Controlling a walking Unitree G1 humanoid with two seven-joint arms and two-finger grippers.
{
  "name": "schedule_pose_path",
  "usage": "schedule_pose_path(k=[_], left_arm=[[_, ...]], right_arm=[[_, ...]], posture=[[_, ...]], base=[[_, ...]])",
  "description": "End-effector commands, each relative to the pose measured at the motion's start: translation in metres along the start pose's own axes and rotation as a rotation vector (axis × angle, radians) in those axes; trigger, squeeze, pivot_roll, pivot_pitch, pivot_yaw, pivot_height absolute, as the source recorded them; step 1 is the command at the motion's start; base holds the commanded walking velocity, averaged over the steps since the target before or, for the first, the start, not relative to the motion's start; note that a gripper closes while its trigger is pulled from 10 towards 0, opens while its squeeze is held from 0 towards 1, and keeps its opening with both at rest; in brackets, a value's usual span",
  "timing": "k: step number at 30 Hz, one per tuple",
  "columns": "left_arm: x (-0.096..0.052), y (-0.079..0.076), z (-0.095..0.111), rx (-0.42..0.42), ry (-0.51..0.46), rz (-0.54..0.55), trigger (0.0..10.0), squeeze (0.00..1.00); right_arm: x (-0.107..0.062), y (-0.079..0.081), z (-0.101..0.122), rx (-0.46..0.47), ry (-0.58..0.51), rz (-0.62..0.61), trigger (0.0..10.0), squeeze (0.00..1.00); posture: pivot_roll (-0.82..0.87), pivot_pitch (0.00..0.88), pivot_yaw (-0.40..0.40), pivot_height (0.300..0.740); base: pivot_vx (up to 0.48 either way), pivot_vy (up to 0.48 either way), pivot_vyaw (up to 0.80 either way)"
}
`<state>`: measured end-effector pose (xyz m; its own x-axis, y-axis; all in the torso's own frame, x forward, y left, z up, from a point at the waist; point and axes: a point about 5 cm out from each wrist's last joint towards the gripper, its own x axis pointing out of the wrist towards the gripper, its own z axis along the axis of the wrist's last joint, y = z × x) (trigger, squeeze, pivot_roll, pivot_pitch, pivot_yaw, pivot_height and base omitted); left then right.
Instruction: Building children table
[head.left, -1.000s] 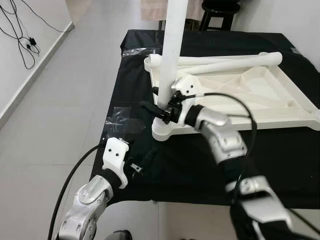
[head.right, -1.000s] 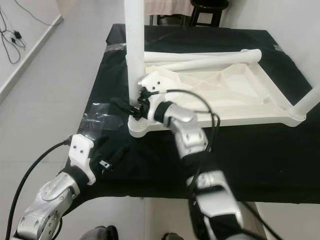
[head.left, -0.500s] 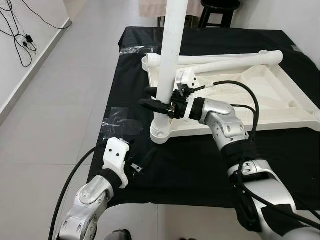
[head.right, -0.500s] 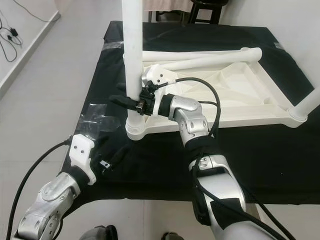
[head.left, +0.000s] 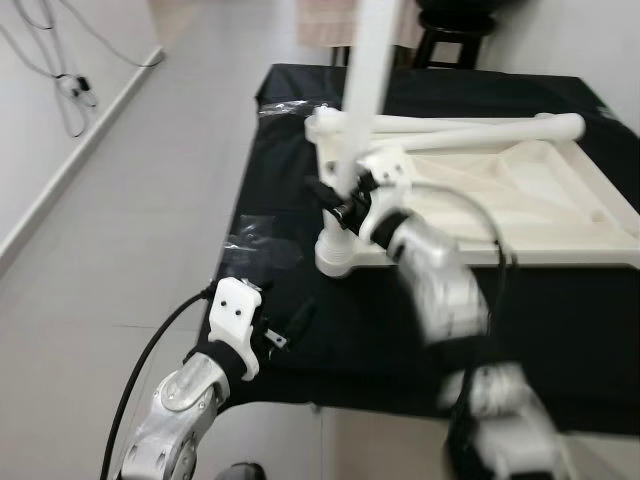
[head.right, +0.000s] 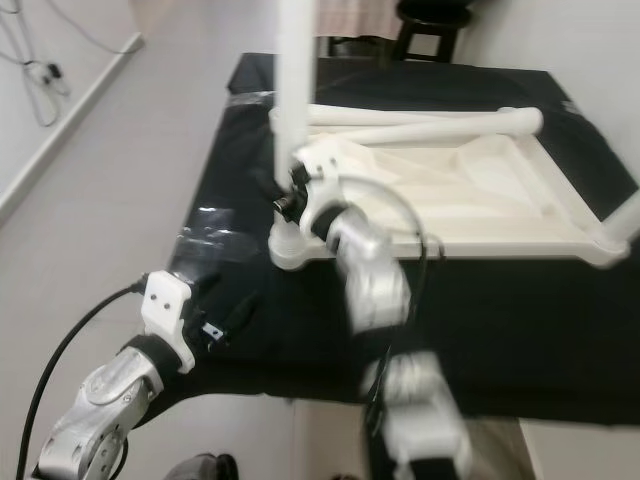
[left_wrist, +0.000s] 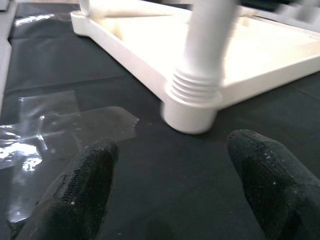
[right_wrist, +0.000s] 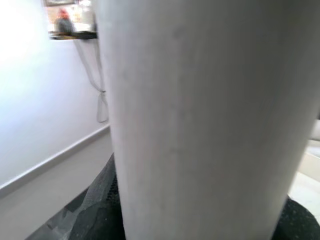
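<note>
Right end effector (head.left: 335, 203) gripped the upright white leg (head.left: 362, 90) just above its corner socket (head.left: 342, 255) on the upturned tabletop (head.left: 520, 200), while my left end effector (left_wrist: 170, 185) waited wide open over the counter (head.left: 560, 300) nearby.

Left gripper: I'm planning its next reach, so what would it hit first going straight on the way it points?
Probably the corner socket of the white tabletop, where the upright leg is screwed in. The left gripper is open above the black cloth, with nothing between its fingers and that socket, though depth is hard to judge.
</note>
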<state>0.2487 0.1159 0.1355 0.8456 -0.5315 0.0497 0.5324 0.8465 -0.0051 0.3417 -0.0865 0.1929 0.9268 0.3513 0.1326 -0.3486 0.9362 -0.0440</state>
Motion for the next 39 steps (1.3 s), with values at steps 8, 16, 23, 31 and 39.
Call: schedule_pose_path(k=[8,16,23,31,39], left_arm=[[-0.001,-0.001,-0.002,0.011,0.005,0.007,10.0,0.0],[-0.001,-0.001,-0.002,0.016,-0.001,0.003,0.0,0.0],[0.0,-0.002,-0.001,0.014,-0.006,0.006,0.0,0.0],[0.0,-0.003,-0.001,0.015,-0.009,0.012,0.0,0.0],[-0.002,-0.004,-0.001,0.016,-0.008,0.015,0.0,0.0]], right_arm=[[0.01,-0.001,-0.035,-0.053,0.188,0.006,9.5,0.0],[0.025,-0.012,0.01,-0.015,0.01,0.197,10.0,1.0],[0.035,-0.026,0.041,-0.141,-0.021,0.571,10.0,0.0],[0.033,-0.024,0.034,-0.163,0.091,0.879,10.0,0.0],[0.039,-0.02,0.032,-0.078,0.083,0.895,0.0,0.0]], posture=[[0.15,0.147,-0.04,0.74],[0.16,0.14,-0.037,0.74],[0.16,0.142,-0.04,0.74],[0.18,0.146,-0.052,0.74],[0.2,0.155,-0.057,0.74]], base=[[0.0,0.0,0.0],[0.0,0.0,0.0],[0.0,0.0,0.0],[0.0,0.0,0.0],[0.0,0.0,0.0]])
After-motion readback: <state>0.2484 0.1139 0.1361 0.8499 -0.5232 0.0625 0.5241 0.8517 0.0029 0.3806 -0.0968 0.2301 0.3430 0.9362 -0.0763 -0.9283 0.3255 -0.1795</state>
